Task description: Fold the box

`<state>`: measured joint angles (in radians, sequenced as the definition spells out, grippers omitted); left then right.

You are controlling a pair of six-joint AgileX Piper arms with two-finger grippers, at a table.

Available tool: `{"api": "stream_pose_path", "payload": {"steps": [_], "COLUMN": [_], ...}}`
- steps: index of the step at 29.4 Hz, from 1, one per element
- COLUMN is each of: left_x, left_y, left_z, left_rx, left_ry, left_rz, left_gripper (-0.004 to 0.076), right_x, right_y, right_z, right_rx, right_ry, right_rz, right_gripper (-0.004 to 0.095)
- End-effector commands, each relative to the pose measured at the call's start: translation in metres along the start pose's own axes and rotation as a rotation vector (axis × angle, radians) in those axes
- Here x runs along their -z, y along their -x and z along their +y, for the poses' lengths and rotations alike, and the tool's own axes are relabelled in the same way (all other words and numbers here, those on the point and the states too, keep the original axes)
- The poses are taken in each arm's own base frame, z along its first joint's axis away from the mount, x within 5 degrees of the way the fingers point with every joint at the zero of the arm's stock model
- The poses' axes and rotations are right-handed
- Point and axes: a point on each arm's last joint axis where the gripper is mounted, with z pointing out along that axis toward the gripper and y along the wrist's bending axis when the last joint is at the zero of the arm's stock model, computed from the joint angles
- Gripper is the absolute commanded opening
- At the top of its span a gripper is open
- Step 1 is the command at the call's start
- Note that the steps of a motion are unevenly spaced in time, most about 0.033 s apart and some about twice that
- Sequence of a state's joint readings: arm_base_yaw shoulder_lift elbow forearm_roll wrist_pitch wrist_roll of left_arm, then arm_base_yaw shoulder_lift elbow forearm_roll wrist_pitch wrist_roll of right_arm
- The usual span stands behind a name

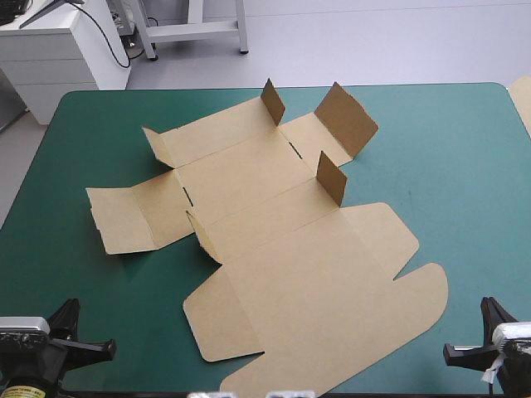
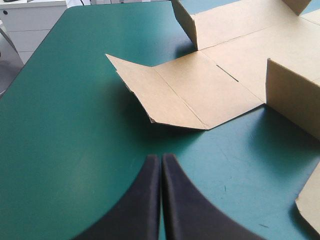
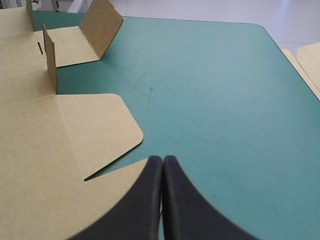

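- The box [image 1: 274,215] lies as an open cut sheet in the middle of the desk [image 1: 448,149], on the teal-green cover; no wall is tucked yet, though a few small tabs stand up along its far half.
- Its long axis runs far to near, skewed so that the far end leans left and the near end right; the broad lid panel [image 1: 332,315] reaches the desk's near edge.
- The left pincer [image 2: 161,159] is closed to one pointed arch and holds nothing; bare cover lies between it and the left end flap [image 2: 185,90], which sits ahead of it and a little to the right.
- The right pincer [image 3: 162,160] is likewise closed and empty; the lid's rounded corner lies just beside it on its left, so we judge the right arm the nearer to the board.
- We judge that the coming move turns on this: the sheet lies ahead of and inward from both pincers, and each must part its fingers before taking an edge.
- Only the left wrist view shows the left end flap's outer half lifted off the cover, with shadow beneath; from above it reads nearly flat.
- The right wrist view alone shows up close the narrow notch [image 3: 100,172] in the lid's edge; spare board [image 3: 305,60] lies past the desk's right edge.
- Only the high view gives us the whole outline, with both pincers at the near corners.
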<state>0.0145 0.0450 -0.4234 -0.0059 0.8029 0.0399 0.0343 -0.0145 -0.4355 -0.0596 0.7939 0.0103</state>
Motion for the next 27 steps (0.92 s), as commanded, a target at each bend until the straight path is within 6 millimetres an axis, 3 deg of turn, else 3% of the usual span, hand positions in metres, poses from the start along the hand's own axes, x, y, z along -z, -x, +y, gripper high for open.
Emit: {"api": "stream_pose_path", "payload": {"steps": [1,10,17,22,27], "left_x": [0.002,0.002,0.002,0.002,0.002], "left_y": [0.013,0.013,0.013,0.013,0.013], "left_z": [0.000,0.000,0.000,0.000,0.000], "left_rx": [0.004,0.004,0.004,0.004,0.004], "left_ry": [-0.009,-0.009,-0.009,-0.009,-0.009], "left_rz": [-0.079,-0.079,-0.079,-0.079,-0.079], "left_gripper": [-0.0008,-0.0008,-0.0008,-0.0008,-0.0008], "right_x": [0.009,0.009,-0.003,-0.015,-0.033], "right_y": [0.012,0.012,0.016,0.039,0.080], "right_z": [-0.001,-0.001,0.000,0.006,0.016], "right_rx": [0.006,0.014,0.249,0.363,0.303], "right_ry": [-0.004,-0.004,-0.006,0.077,0.198], "right_rz": [-0.125,-0.126,-0.071,-0.022,0.014], "right_gripper": [-0.0021,-0.0021,-0.0021,-0.0021,-0.0021]}}
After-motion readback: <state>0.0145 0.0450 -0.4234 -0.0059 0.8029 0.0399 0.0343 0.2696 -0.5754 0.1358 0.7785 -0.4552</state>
